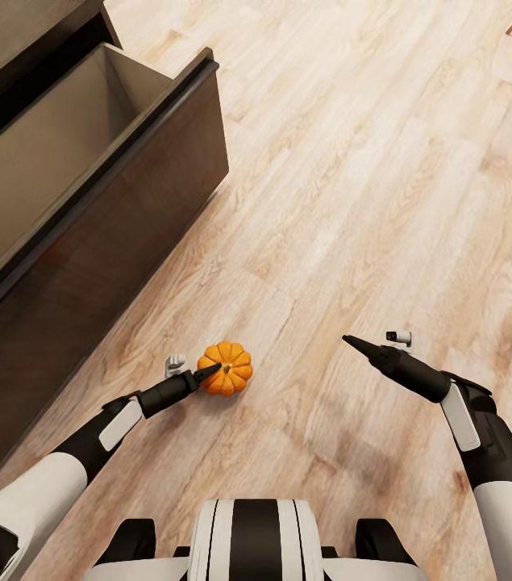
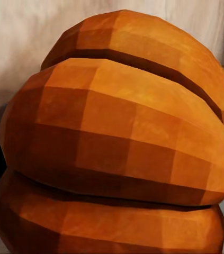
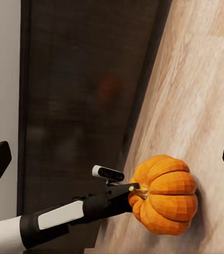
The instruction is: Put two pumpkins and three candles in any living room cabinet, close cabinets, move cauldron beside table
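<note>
An orange pumpkin [image 1: 231, 373] sits low over the wood floor in front of me, and it is also in the right wrist view [image 3: 167, 198]. My left gripper [image 1: 210, 372] reaches it from the left, with one dark finger lying over its top at the stem [image 3: 135, 188]. Its other finger is hidden, and the pumpkin's ribs [image 2: 117, 143] crowd the left wrist view. The right gripper [image 1: 347, 340] hangs open to the pumpkin's right, holding nothing. At the left, the dark-brown cabinet [image 1: 118, 242] has a drawer [image 1: 38, 153] pulled out, pale beige inside and empty.
The open drawer's front juts out over the floor at the left. Bare wood floor [image 1: 385, 177] stretches ahead and to the right. My base [image 1: 256, 537] is at the bottom edge of the head view.
</note>
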